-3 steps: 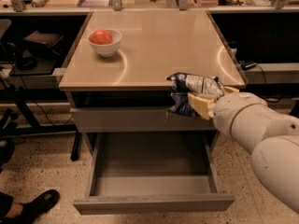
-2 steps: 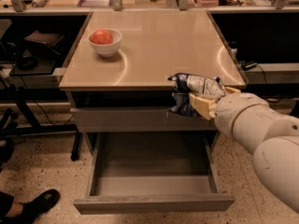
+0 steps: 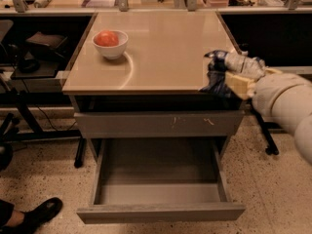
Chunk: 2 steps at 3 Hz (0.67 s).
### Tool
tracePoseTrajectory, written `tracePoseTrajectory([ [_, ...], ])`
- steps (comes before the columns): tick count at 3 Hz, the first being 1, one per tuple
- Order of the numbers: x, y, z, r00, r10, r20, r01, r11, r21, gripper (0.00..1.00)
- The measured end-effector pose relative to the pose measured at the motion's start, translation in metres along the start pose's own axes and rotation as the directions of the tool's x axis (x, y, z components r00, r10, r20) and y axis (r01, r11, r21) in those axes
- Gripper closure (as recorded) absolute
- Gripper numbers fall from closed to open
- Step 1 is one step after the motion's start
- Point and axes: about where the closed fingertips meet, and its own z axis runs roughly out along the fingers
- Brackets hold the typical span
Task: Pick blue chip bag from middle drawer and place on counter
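Note:
My gripper [image 3: 223, 80] is at the front right corner of the counter [image 3: 161, 48], shut on the blue chip bag [image 3: 234, 64]. The bag is crumpled, dark blue with a white-silver panel, and hangs at the counter's right edge, about level with its top. My white arm [image 3: 285, 104] reaches in from the right. The middle drawer [image 3: 158, 177] is pulled out below the counter, and its grey floor is bare. Its plain front [image 3: 161, 212] faces me.
A white bowl [image 3: 110, 45] with a red-orange fruit stands at the counter's back left. A closed drawer front with pale chip marks [image 3: 158, 125] sits above the open drawer. A person's black shoe [image 3: 39, 212] is on the floor at lower left. Dark shelves flank the cabinet.
My gripper has risen and moved right with the bag, from in front of the counter's front edge to its right front corner. The drawer and bowl have not moved.

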Motion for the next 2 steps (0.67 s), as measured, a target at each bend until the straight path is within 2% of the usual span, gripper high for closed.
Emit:
tracePoseTrajectory([
  [1,-0.031,-0.035,0.037,1.0,0.002,0.02,-0.002,0.9999,0.011,1.0],
  [2,-0.045,-0.045,0.083,1.0,-0.015,-0.008,0.014,0.9998,-0.016,1.0],
])
